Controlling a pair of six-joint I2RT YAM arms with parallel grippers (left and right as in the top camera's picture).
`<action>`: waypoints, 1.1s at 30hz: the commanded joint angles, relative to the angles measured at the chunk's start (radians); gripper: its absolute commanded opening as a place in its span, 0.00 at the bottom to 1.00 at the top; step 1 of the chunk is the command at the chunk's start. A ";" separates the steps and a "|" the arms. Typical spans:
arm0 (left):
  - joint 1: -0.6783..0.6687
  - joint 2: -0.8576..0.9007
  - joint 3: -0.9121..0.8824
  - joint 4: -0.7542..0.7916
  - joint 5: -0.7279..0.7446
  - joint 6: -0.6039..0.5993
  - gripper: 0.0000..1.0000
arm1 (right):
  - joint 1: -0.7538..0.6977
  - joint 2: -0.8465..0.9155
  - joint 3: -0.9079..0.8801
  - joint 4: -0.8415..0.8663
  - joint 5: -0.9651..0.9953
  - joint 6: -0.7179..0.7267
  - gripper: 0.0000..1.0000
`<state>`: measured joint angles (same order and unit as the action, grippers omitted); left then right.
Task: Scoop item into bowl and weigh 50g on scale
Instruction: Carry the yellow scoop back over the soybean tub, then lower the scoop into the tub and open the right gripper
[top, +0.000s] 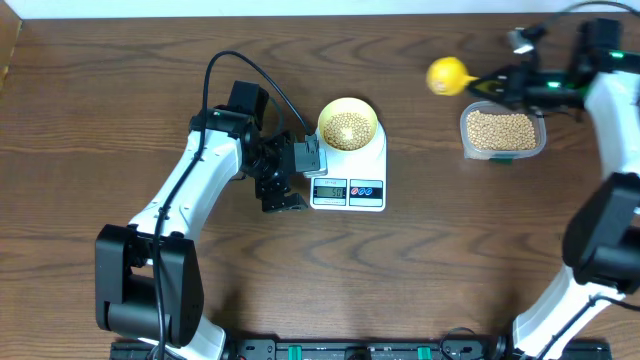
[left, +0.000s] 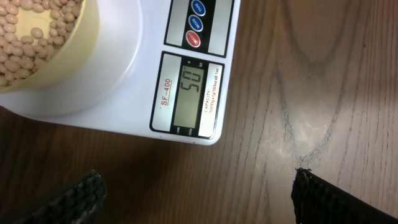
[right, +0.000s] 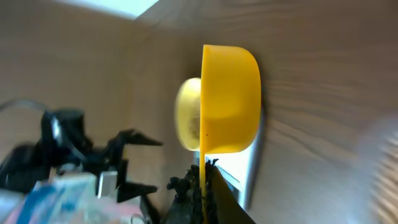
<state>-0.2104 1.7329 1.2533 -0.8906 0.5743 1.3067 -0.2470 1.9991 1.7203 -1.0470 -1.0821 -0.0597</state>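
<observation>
Beans (top: 347, 128) sit in the pale yellow bowl (top: 323, 118) on the white scale (top: 377, 162), reading 50

You have the bowl set back from the display (left: 189, 93), which shows 50 beside the label SF-400 and small CAPACITY print. Your left gripper (left: 199, 205) hovers wide open and empty just beside it, likely so its camera can read it. Your right gripper (top: 503, 86) is clamped on the yellow scoop (top: 447, 75), well apart near the clear container (top: 468, 142) of spare beans, likely keeping weight off the scale
</observation>
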 joint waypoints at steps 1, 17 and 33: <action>0.005 0.006 -0.002 -0.005 0.016 0.010 0.98 | -0.072 -0.060 0.000 -0.036 0.155 0.043 0.01; 0.005 0.006 -0.002 -0.005 0.016 0.010 0.98 | -0.117 -0.040 -0.004 -0.153 0.463 -0.002 0.01; 0.005 0.006 -0.002 -0.005 0.016 0.010 0.98 | -0.105 0.016 -0.005 -0.084 0.456 -0.009 0.45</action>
<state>-0.2104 1.7329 1.2533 -0.8902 0.5747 1.3067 -0.3519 2.0094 1.7176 -1.1355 -0.6273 -0.0540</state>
